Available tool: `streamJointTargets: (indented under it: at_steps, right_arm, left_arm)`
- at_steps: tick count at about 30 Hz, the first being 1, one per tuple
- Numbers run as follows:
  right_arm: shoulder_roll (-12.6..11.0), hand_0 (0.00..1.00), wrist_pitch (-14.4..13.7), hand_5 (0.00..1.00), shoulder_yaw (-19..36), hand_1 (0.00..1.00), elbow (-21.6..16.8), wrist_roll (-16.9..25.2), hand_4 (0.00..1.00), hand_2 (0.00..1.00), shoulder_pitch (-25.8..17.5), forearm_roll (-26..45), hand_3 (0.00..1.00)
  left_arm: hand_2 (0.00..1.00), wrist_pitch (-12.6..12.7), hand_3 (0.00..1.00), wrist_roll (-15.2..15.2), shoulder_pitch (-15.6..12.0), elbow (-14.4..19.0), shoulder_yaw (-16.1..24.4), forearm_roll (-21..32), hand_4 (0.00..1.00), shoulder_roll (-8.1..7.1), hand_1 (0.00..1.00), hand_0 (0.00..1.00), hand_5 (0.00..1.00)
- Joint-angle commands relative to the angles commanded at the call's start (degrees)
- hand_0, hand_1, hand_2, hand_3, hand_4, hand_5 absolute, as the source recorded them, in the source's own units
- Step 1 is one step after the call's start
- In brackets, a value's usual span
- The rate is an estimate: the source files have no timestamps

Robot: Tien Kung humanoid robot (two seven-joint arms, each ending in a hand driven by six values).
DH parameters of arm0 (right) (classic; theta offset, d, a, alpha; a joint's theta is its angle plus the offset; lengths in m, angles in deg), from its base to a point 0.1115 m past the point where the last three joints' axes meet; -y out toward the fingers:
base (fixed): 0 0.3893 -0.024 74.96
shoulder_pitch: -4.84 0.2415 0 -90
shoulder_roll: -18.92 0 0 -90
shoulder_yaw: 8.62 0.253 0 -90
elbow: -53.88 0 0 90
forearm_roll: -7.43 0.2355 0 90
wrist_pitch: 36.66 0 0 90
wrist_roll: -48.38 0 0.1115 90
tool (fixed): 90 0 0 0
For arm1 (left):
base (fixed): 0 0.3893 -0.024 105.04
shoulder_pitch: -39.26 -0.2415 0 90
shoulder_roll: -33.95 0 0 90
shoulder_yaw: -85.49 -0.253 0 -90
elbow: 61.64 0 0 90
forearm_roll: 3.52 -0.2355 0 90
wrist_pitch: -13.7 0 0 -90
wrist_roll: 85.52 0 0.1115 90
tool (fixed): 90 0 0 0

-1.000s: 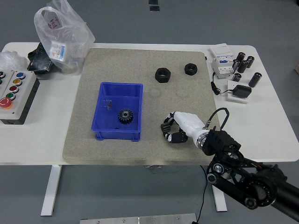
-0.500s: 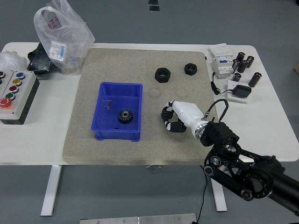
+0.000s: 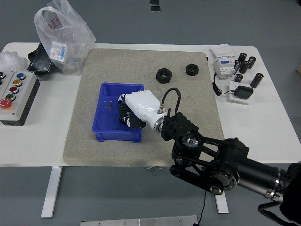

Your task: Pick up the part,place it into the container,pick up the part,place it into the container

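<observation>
The robot's black right arm (image 3: 221, 165) comes in from the lower right and reaches left over the grey felt mat (image 3: 141, 101) on the white bench (image 3: 263, 122). Its white right hand (image 3: 134, 110) hangs palm down inside the blue plastic bin (image 3: 104, 117), fingers (image 3: 126, 117) curled downward. The hand covers the spot beneath it, so whether those fingers grip anything cannot be told.

Farther off on the mat, well apart from the hand, lie two black hexagonal nuts: the larger nut (image 3: 163, 75) to the left, the smaller nut (image 3: 192, 69) to its right.

On the bench's right side sit a black adapter on a white block (image 3: 240, 91), a white breaker unit (image 3: 222, 61) and several black cylinders (image 3: 247, 63). At the left stand a grey button box (image 3: 14, 96) and a clear plastic bag (image 3: 61, 33).
</observation>
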Motion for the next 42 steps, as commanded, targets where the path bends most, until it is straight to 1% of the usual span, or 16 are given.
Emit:
streamJointTargets:
  at_steps: [4, 5, 10, 12, 15, 16, 17, 19, 22, 23, 27, 28, 34, 35, 39, 42]
  right_arm:
    - [0.33, 0.196, 0.95, 0.209, 0.39, 0.433, -0.32, -2.33, 0.685, 0.962, 0.04, -4.08, 0.998]
    - [0.29, 0.168, 0.88, 0.215, 0.84, 0.379, -0.48, -2.65, 0.739, 0.968, -0.09, -4.71, 0.998]
    - [0.09, 0.168, 0.1, 0.215, 2.83, 0.379, -0.94, -3.2, 0.739, 0.968, -0.8, -5.75, 0.998]
    - [-0.07, 0.16, -1.25, 0.234, 3.53, 0.356, -0.91, -2.64, 0.756, 0.967, -1.27, -4.74, 0.998]
    - [-0.68, 0.16, -4.88, 0.234, 6.58, 0.356, -1.54, -0.37, 0.756, 0.967, -3.11, -1.62, 0.998]
    - [-1.08, 0.16, -6.35, 0.234, 8.0, 0.356, -1.9, 0.88, 0.756, 0.967, -4.2, 0.01, 0.998]
    - [-1.49, 0.164, -7.82, 0.272, 9.55, 0.349, -2.26, 2.23, 0.765, 0.887, -5.39, 1.8, 0.983]
    - [-2.28, 0.164, -10.32, 0.272, 12.42, 0.349, -2.84, 4.8, 0.765, 0.887, -7.64, 4.99, 0.983]
    - [-3.83, 0.164, -13.62, 0.272, 17.88, 0.349, -3.35, 9.95, 0.765, 0.887, -11.53, 11.53, 0.983]
    - [-4.25, 0.25, -14.06, 0.28, 19.72, 0.435, -3.35, 11.74, 0.747, 0.755, -12.9, 13.77, 0.799]
    - [-5.63, 0.25, -13.08, 0.28, 26.74, 0.435, -3.55, 18.42, 0.747, 0.755, -18.14, 22.36, 0.799]
    - [-5.92, 0.443, -12.59, 0.318, 28.8, 0.621, -3.75, 20.4, 0.765, 0.736, -19.7, 25.04, 0.767]
    - [-7.05, 0.443, -11.1, 0.318, 37.05, 0.621, -5.84, 28.67, 0.765, 0.736, -26.58, 35.05, 0.767]
    - [-7.26, 0.651, -10.88, 0.299, 38.51, 0.675, -6.38, 30.15, 0.761, 0.739, -27.92, 36.71, 0.75]
    - [-7.85, 0.651, -10.52, 0.299, 42.14, 0.675, -6.77, 34.21, 0.761, 0.739, -31.11, 41.66, 0.75]
    - [-8.24, 0.674, -10.09, 0.287, 43.53, 0.69, -5.98, 35.66, 0.759, 0.738, -32.82, 44.76, 0.733]
  left_arm:
    - [0.612, -0.01, 0.643, -0.11, 0.06, 0.0, -0.14, 0.07, 0.633, -0.1, 0.632, 0.607, 0.272]
    - [0.612, -0.02, 0.643, -0.09, 0.04, 0.0, -0.1, 0.02, 0.633, -0.1, 0.632, 0.607, 0.273]
    - [0.612, 0.01, 0.643, -0.04, -0.04, 0.0, 0.16, -0.28, 0.633, -0.07, 0.632, 0.607, 0.273]
    - [0.612, 0.13, 0.644, -0.25, 0.05, 0.0, 0.13, -0.26, 0.632, -0.11, 0.632, 0.607, 0.274]
    - [0.612, 0.22, 0.644, -0.6, 0.2, 0.0, 0.04, -0.23, 0.632, -0.17, 0.632, 0.607, 0.274]
    - [0.612, 0.23, 0.644, -0.71, 0.21, 0.0, -0.03, -0.15, 0.632, -0.15, 0.632, 0.607, 0.274]
    - [0.612, 0.23, 0.647, -0.75, 0.2, 0.0, 0.02, -0.21, 0.633, -0.11, 0.632, 0.607, 0.274]
    - [0.612, 0.22, 0.647, -0.74, 0.14, 0.0, 0.09, -0.25, 0.633, -0.03, 0.632, 0.607, 0.274]
    - [0.612, 0.22, 0.647, -0.71, -0.03, 0.0, 0.31, -0.25, 0.633, 0.1, 0.632, 0.607, 0.274]
    - [0.612, 0.2, 0.646, -0.67, -0.11, 0.0, 0.45, -0.36, 0.632, 0.13, 0.632, 0.607, 0.275]
    - [0.612, 0.07, 0.646, -0.5, -0.4, 0.0, 0.91, -0.74, 0.632, 0.31, 0.632, 0.607, 0.275]
    - [0.611, 0.01, 0.644, -0.51, -0.43, 0.0, 1.09, -0.97, 0.628, 0.35, 0.632, 0.607, 0.271]
    - [0.611, -0.27, 0.644, -0.96, 0.02, 0.0, 1.43, -1.65, 0.628, 0.15, 0.632, 0.607, 0.271]
    - [0.611, -0.34, 0.644, -1.12, 0.08, 0.0, 1.46, -1.79, 0.627, 0.03, 0.632, 0.607, 0.269]
    - [0.611, -0.59, 0.644, -1.52, 0.11, 0.0, 1.71, -2.58, 0.627, -0.21, 0.632, 0.607, 0.269]
    - [0.612, -0.84, 0.644, -1.96, 0.33, 0.0, 1.62, -2.95, 0.627, -0.31, 0.632, 0.607, 0.268]
